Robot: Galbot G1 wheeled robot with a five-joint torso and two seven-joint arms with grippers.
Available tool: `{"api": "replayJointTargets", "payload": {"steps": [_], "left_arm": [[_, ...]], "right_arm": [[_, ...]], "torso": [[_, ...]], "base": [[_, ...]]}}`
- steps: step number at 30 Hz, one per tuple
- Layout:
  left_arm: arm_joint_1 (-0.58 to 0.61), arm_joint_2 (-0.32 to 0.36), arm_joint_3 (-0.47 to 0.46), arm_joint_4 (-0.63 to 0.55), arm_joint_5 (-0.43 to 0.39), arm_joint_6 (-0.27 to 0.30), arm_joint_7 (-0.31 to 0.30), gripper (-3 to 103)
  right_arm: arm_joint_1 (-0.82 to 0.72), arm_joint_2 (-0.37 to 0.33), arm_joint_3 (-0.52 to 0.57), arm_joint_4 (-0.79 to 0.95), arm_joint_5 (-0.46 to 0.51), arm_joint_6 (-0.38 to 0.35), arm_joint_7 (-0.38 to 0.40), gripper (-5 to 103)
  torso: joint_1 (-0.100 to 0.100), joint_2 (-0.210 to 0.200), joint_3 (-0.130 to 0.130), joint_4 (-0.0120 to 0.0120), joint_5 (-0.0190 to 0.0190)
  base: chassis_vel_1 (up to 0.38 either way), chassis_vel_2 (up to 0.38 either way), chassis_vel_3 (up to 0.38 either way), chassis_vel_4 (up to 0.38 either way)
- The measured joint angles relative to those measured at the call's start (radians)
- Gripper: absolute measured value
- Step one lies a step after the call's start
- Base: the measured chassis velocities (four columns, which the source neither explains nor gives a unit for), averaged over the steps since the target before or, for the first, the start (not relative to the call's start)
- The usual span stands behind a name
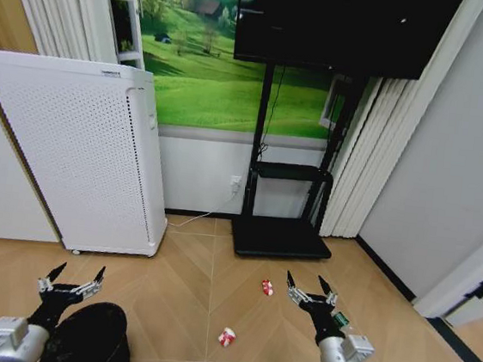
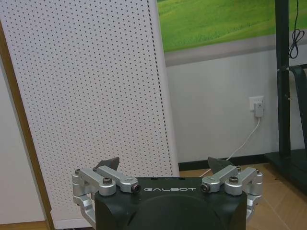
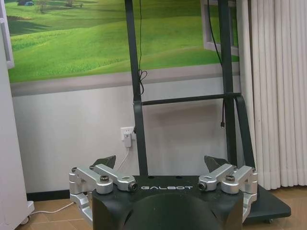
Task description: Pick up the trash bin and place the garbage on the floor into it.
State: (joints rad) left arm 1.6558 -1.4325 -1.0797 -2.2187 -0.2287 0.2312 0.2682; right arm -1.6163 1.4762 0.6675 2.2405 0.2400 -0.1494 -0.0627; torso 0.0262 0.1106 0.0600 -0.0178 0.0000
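Step in hand: judged the outset; the trash bin is not yet picked up and the garbage lies on the floor.
Left end effector [image 1: 71, 281]: raised, fingers spread, grasping nothing; the white cabinet [image 2: 91, 96] stands ahead of it.
Trash bin [image 1: 91, 334]: black mesh, on the floor directly below and just beside the left end effector.
Right end effector [image 1: 310, 291]: raised, fingers spread, grasping nothing; the black TV stand [image 3: 182, 100] is ahead of it.
Garbage: one red-and-white scrap [image 1: 267, 287] just left of the right end effector; another [image 1: 227, 337] lower, between the two arms; a green piece [image 1: 341, 319] beside the right wrist.
Next move, as I judge: lower the left end effector onto the bin's rim and close on it.
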Motion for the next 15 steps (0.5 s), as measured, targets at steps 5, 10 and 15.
{"api": "replayJointTargets", "payload": {"steps": [5, 10, 15], "left_arm": [[0.006, -0.006, 0.001, 0.001, 0.001, -0.006, 0.000, 100], [0.015, -0.009, 0.003, 0.012, 0.000, -0.025, -0.007, 100], [0.043, -0.017, 0.003, 0.014, 0.003, -0.025, -0.013, 100]], "right_arm": [[0.000, 0.000, -0.001, 0.000, 0.002, 0.000, -0.001, 100], [0.002, 0.000, -0.001, -0.002, 0.002, 0.000, -0.001, 100], [-0.001, 0.001, 0.002, -0.007, 0.004, 0.000, 0.000, 100]], "torso": [[-0.003, -0.023, -0.020, 0.0000, 0.0000], [-0.004, -0.036, -0.032, 0.0000, 0.0000], [-0.004, -0.040, -0.036, 0.0000, 0.0001]], "base": [[0.000, 0.000, 0.000, 0.000], [0.000, 0.000, 0.000, 0.000], [0.000, 0.000, 0.000, 0.000]]}}
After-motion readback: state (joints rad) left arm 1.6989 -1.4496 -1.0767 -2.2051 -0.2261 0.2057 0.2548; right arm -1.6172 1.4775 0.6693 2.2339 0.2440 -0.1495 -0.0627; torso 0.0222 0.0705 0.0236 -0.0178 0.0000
